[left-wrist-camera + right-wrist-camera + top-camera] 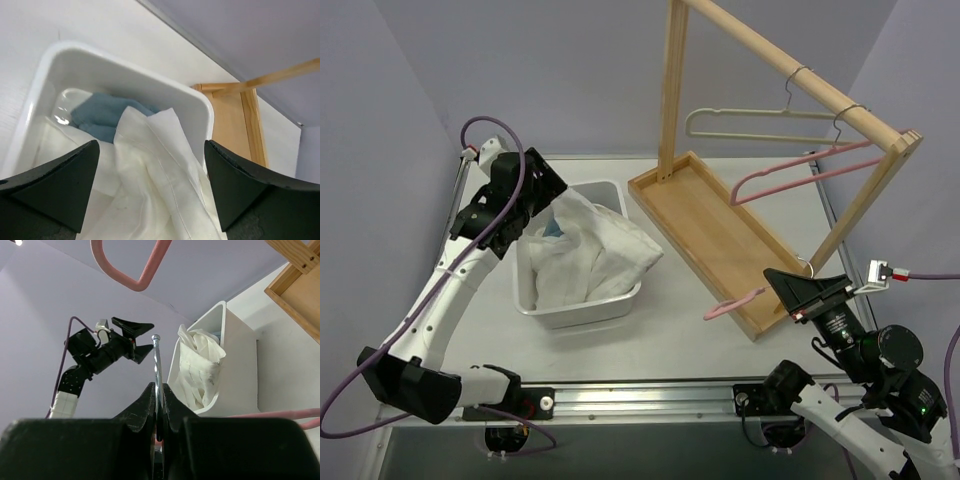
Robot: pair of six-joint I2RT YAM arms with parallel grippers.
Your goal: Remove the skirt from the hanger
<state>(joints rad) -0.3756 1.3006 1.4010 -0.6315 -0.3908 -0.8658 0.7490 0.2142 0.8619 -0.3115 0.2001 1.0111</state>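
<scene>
The white skirt (590,255) lies crumpled in the white bin (580,312), partly over its right rim, on top of a blue cloth (102,116). My left gripper (540,205) hovers open over the bin's back left, its jaws either side of the skirt (150,170) without touching it. My right gripper (785,285) is shut on the metal hook (156,365) of a pink hanger (735,303), held over the wooden tray's near corner. No cloth shows on the visible part of that hanger (131,270).
A wooden rack (790,60) with a tray base (715,235) stands at the back right. A white hanger (740,125) and a pink hanger (790,170) hang on its rail. Grey walls close in on both sides.
</scene>
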